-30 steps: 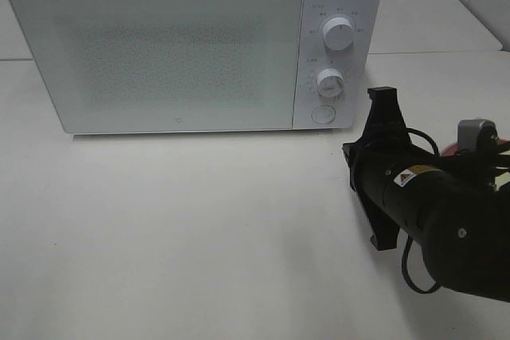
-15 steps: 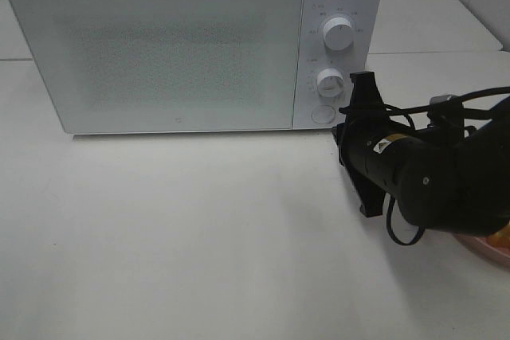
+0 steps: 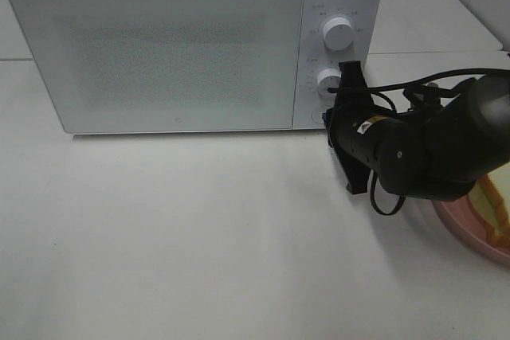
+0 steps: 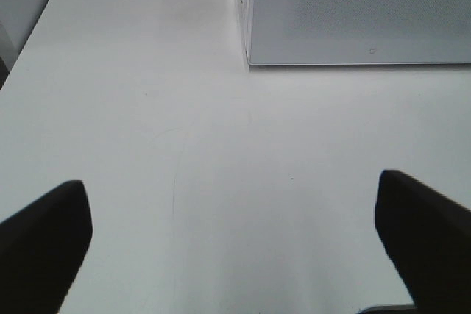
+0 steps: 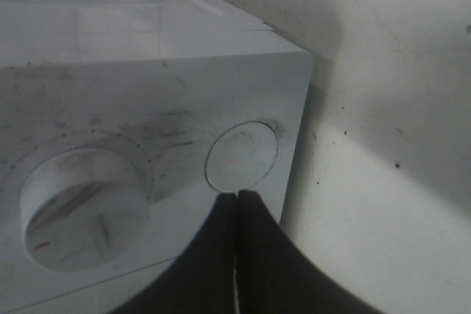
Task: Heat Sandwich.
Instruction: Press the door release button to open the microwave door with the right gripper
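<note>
The white microwave [image 3: 183, 49] stands at the back of the table with its door closed. My right gripper [image 3: 330, 116] is shut with nothing in it, and its tip rests at the lower rim of the round button [image 5: 241, 155] under the two knobs. At the right edge of the exterior view, part of the sandwich [image 3: 496, 197] lies on a pink plate [image 3: 468, 231], behind the right arm. My left gripper [image 4: 235, 248] is open over bare table, with both dark fingers [image 4: 44, 244] wide apart. The exterior view does not show it.
The microwave's upper knob [image 3: 339, 33] and lower knob [image 3: 327, 80] sit above the button. The black right arm [image 3: 414, 149] with its cable lies between the microwave's control panel and the plate. White tabletop [image 3: 183, 228] stretches in front of the microwave.
My right arm has swung left and toward the microwave, bringing the shut gripper up to the round button. The plate and sandwich now show at the right edge. The left gripper is unchanged.
</note>
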You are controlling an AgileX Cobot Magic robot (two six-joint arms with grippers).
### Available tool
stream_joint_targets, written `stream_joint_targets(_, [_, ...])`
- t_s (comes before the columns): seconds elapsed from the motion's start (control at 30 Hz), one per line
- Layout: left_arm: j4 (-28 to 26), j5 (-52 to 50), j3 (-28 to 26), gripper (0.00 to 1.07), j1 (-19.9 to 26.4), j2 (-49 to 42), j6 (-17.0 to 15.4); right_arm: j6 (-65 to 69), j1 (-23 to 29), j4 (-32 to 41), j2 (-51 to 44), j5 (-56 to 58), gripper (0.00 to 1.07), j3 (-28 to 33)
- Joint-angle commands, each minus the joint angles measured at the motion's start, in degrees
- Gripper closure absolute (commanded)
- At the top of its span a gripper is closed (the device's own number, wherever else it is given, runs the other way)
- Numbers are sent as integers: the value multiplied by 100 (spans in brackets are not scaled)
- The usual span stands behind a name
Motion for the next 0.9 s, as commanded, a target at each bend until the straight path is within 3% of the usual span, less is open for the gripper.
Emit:
stream_joint_targets(0.03, [-11,-34,17,7,-11,-115,-6,201,-166,-195,206,52,107,-264])
stream_joint_targets(0.5, [-11,-34,17,7,-11,-115,-6,298,-350,-281,602,160,107,-802])
stream_joint_targets(0.9, [-11,-34,17,7,-11,-115,-6,298,-350,-275,602,-315,107,-865])
